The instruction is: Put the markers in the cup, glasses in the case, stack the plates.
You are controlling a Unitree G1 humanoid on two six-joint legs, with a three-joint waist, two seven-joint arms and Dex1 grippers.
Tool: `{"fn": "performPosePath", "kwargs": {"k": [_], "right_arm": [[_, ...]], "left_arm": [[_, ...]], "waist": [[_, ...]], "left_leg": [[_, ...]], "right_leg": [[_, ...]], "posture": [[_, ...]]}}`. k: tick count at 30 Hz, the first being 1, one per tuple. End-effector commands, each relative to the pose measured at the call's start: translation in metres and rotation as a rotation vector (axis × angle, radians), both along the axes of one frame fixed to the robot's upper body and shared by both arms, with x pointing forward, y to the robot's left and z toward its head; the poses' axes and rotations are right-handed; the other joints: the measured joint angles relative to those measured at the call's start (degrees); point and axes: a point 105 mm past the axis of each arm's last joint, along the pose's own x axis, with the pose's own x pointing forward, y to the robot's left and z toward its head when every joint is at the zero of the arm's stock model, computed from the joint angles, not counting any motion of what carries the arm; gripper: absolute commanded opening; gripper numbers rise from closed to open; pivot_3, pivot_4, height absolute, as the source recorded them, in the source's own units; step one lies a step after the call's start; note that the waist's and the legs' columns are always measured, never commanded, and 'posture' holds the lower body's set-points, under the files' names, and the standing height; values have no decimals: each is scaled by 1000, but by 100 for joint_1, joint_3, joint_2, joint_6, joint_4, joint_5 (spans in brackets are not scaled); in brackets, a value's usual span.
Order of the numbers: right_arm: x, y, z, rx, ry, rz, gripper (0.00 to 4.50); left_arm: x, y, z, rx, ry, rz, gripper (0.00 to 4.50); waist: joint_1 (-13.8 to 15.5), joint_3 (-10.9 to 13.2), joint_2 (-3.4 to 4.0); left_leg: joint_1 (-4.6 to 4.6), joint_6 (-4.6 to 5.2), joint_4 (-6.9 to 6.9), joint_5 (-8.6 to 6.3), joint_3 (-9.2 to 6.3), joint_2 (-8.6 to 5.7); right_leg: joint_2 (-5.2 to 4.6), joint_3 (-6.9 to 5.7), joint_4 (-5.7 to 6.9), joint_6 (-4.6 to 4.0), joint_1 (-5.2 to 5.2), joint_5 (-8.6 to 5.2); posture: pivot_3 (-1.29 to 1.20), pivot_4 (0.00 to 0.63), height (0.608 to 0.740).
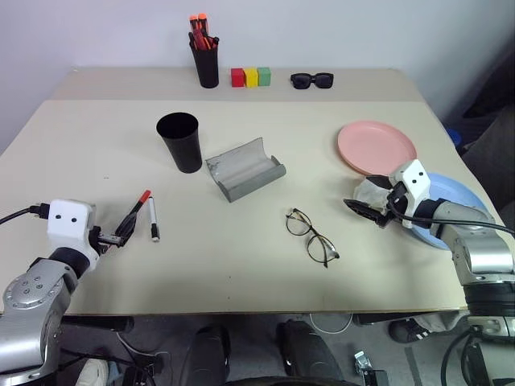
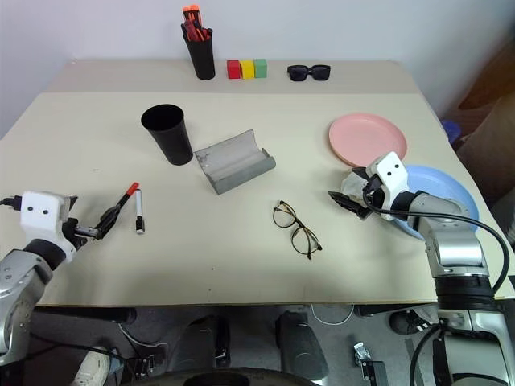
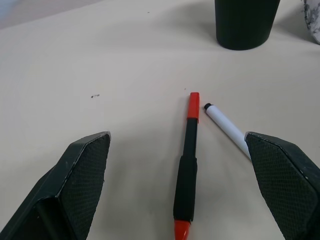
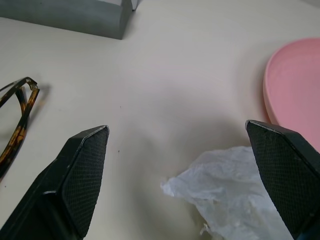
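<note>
On the wide beige tabletop point(image 1: 241, 265) we see the light blue round plastic plate point(image 1: 463, 201) at the right edge, partly under our right arm, and the salmon pink round plate point(image 1: 376, 146) just behind it, the two not stacked. Mid-table the grey hard-shell case point(image 1: 244, 169) lies open, with the matte black tapered cup point(image 1: 180, 141) just to its left. The thin wire-frame glasses point(image 1: 311, 236) lie nearer us, empty table around them. A crumpled white tissue point(image 4: 235, 192) sits between the fingers of our right gripper point(image 1: 364, 211), which gapes wide and grips nothing. Our left gripper point(image 3: 185, 190) is equally wide, straddling the black red-capped marker point(image 3: 186, 170); the white black-capped marker point(image 3: 226, 129) lies just beside it. Along the far edge stand a black pen holder point(image 1: 206, 56), three coloured blocks point(image 1: 250, 76) and black sunglasses point(image 1: 311, 80).
</note>
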Motion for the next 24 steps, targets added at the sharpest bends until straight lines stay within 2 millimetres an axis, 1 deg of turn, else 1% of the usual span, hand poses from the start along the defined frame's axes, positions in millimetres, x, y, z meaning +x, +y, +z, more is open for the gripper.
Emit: {"fn": "performPosePath", "kwargs": {"k": [1,7,12,15,19,24], "right_arm": [[5,7,9,4,-37,24,4500],[10,13,13,10,-45,45,4500],[13,17,11,6,-48,49,4500],[21,21,13,8,-90,19,4500],[34,40,17,47,-150,-6,4500],[42,55,26,89,-215,-44,4500]], "left_arm": [[-3,1,14,22,-49,12,4439],[-3,0,17,17,-66,24,4439],[-4,-1,17,13,-69,31,4439],[0,-2,16,8,-76,45,4439],[5,-1,13,20,-64,81,4439],[11,-2,8,-5,-50,137,4439]], "waist": [[0,0,0],[0,0,0],[2,0,0],[-1,0,0],[-16,-1,1],[9,-1,1]], "left_leg": [[0,0,0,0,0,0],[0,0,0,0,1,0],[0,0,2,0,0,0],[0,0,3,0,0,0],[2,0,7,0,-1,1],[1,0,5,0,1,0]], "right_leg": [[0,0,0,0,0,0],[0,0,0,0,1,0],[0,0,0,0,2,0],[0,0,0,0,2,0],[4,0,5,6,2,5],[1,0,5,13,2,9]], "posture": [[0,150,725],[0,150,725],[0,150,725],[0,150,725],[0,150,725],[0,150,725]]}}
